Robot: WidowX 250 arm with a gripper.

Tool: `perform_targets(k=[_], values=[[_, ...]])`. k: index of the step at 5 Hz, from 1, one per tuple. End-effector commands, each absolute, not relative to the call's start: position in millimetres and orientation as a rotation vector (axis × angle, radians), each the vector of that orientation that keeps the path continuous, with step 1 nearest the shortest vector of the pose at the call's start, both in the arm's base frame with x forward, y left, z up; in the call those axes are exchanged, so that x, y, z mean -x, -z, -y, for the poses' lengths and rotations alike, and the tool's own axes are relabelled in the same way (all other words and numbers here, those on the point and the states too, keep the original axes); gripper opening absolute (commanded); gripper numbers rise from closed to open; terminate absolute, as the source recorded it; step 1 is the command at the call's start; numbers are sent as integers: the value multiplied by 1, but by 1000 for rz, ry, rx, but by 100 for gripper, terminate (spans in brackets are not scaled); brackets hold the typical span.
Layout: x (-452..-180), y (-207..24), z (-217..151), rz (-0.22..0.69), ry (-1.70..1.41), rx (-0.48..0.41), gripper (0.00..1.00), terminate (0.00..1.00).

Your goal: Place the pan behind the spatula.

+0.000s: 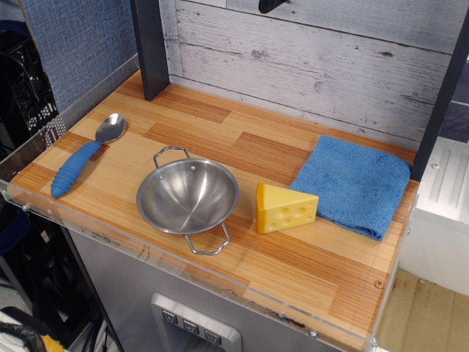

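Note:
The pan (pixel 187 196) is a shiny round steel bowl with two wire loop handles. It sits upright on the wooden tabletop, near the front edge at centre-left. The spatula (pixel 84 155) lies flat to the pan's left, with its ribbed blue handle toward the front left and its metal oval head toward the back. Pan and spatula are apart. A small dark part (pixel 272 4) shows at the top edge of the view; I cannot tell whether it belongs to the gripper. The fingers are not in view.
A yellow cheese wedge (pixel 285 208) stands just right of the pan. A blue cloth (pixel 355 183) lies at the right. A dark post (pixel 150 48) stands at the back left before a grey plank wall (pixel 315 66). A clear rim (pixel 110 227) edges the table's front.

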State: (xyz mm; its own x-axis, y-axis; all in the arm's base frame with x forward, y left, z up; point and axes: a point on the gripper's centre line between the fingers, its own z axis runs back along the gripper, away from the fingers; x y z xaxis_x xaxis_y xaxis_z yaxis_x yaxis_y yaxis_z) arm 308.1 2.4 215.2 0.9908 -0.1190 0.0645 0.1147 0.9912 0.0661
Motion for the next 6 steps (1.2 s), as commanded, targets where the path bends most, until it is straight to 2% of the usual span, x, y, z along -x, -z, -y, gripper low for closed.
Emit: perform_targets(k=[1,2,4,5,6], values=[[-308,-215,-2,68,117,-62,100,0],[-291,-205,-9,53,140,-58,100,0],[-256,-172,-12,-23,192,-48,100,0],[-236,-147,-14,-16,167,-63,100,0],[-236,-121,-3,35,134,-72,100,0]])
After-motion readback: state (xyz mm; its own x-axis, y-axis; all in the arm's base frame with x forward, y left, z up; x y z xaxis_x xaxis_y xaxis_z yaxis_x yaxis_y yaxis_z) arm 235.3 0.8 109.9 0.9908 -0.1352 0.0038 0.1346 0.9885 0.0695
